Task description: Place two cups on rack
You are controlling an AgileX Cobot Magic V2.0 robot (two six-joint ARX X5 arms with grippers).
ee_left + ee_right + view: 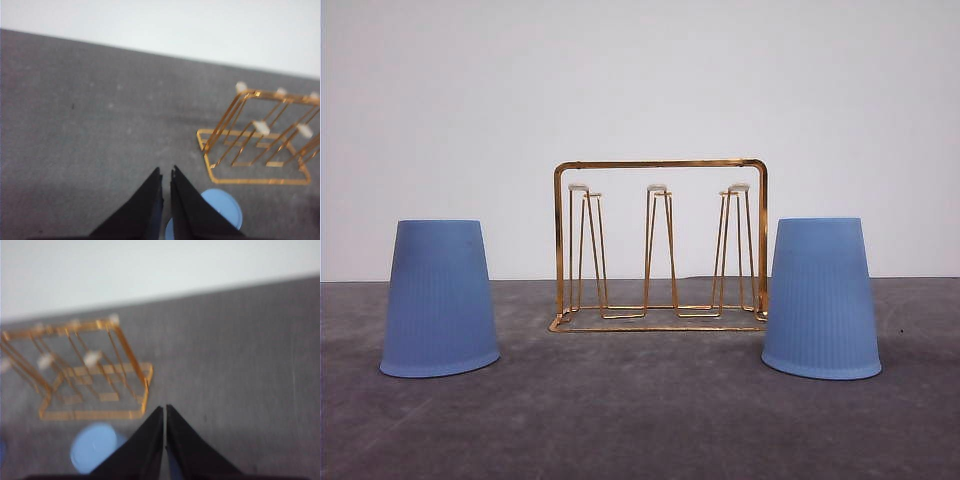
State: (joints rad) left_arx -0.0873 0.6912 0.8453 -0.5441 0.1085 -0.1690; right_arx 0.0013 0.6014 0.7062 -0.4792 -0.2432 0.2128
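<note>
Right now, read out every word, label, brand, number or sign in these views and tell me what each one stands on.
None: there is no legible text in these pictures.
Left cup: plain ribbed blue, no print.
Right cup: plain ribbed blue, no print.
Rack: bare gold wire, no tag.
Table: plain grey, unmarked.
Left tool and right tool: plain black, no markings visible.

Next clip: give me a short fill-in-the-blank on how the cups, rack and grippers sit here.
1. Both cups, left cup and right cup, stand ____ side up on the table.
2. The rack stands ____ the two cups.
3. The rack holds ____ cups.
4. The fingers of the left gripper and the right gripper are ____.

Missing words: bottom; between; no; closed
</note>
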